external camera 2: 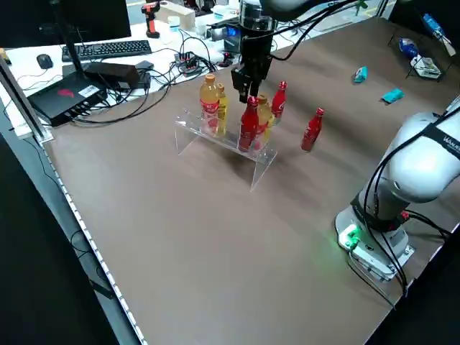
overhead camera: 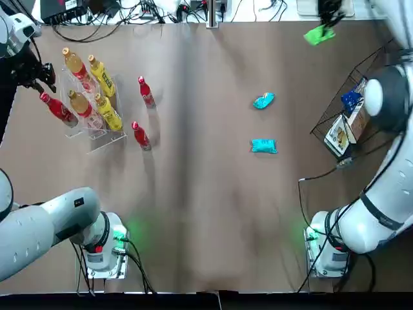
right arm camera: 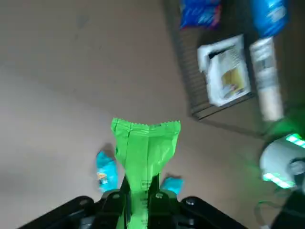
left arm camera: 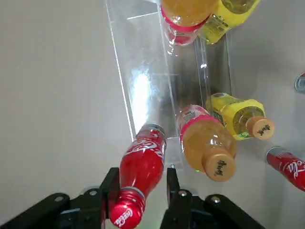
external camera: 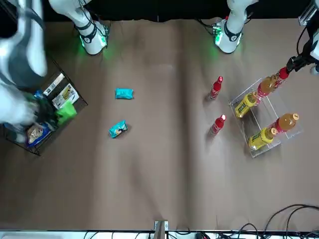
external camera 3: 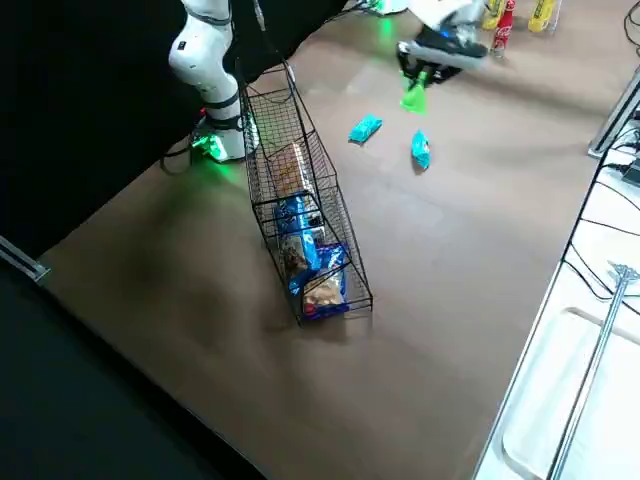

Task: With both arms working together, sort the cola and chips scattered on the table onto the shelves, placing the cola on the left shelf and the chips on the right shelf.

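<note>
My left gripper (overhead camera: 40,79) is opening around the neck of a red cola bottle (left arm camera: 141,164), tilted with its base at the outer end of the clear acrylic left shelf (overhead camera: 105,139). Whether the base rests on the shelf I cannot tell. Two more cola bottles (overhead camera: 146,91) (overhead camera: 140,135) stand on the table beside the shelf. At the far right of the table my right gripper (right arm camera: 140,193) is shut on the green chips packet (right arm camera: 145,145), held in the air near the black wire right shelf (overhead camera: 335,106). Two teal packets (overhead camera: 263,101) (overhead camera: 263,146) lie mid-table.
Several taller orange and yellow bottles (overhead camera: 97,97) fill the acrylic shelf. The wire shelf holds blue bags (external camera 3: 300,215) and a white box (right arm camera: 224,76). Cables and equipment line the far edge (overhead camera: 129,13). Both arm bases (overhead camera: 103,248) (overhead camera: 326,248) glow green at the near edge.
</note>
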`<control>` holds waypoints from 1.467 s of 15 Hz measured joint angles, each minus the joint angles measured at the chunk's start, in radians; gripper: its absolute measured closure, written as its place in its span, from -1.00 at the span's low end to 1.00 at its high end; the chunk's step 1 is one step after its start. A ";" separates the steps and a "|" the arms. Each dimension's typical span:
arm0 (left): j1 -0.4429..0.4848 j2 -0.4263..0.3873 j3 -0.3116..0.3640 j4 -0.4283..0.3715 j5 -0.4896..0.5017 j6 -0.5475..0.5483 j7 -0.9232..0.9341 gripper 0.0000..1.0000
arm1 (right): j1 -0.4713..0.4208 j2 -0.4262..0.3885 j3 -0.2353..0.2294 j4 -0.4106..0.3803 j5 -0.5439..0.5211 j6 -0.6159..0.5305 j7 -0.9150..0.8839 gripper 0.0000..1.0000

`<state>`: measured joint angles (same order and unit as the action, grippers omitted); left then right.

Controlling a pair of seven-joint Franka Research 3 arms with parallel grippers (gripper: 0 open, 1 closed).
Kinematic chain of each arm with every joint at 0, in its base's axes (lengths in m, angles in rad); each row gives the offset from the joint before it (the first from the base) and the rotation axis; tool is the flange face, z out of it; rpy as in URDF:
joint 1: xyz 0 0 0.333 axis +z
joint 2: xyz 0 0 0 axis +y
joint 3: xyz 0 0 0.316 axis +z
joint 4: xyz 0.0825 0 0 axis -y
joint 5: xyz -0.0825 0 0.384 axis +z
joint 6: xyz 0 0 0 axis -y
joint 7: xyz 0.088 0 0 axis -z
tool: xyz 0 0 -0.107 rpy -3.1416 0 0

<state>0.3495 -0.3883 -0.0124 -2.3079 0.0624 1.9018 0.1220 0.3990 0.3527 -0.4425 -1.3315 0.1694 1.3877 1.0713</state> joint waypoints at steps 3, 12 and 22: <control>0.000 -0.001 -0.004 0.011 0.000 0.001 0.000 -0.52 | -0.019 -0.097 -0.097 -0.011 -0.148 -0.077 -0.207 0.68; -0.125 0.009 -0.034 0.302 -0.004 -0.240 -0.032 -0.99 | -0.039 -0.103 -0.377 0.013 -0.259 -0.127 -0.745 0.68; -0.366 0.435 -0.167 0.478 -0.019 -0.093 -0.399 -0.99 | -0.058 -0.088 -0.439 -0.035 -0.258 0.078 -0.798 0.68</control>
<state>-0.0162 0.0467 -0.1798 -1.8297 0.0438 1.8084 -0.2771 0.3412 0.2645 -0.8813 -1.3663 -0.0888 1.4658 0.2736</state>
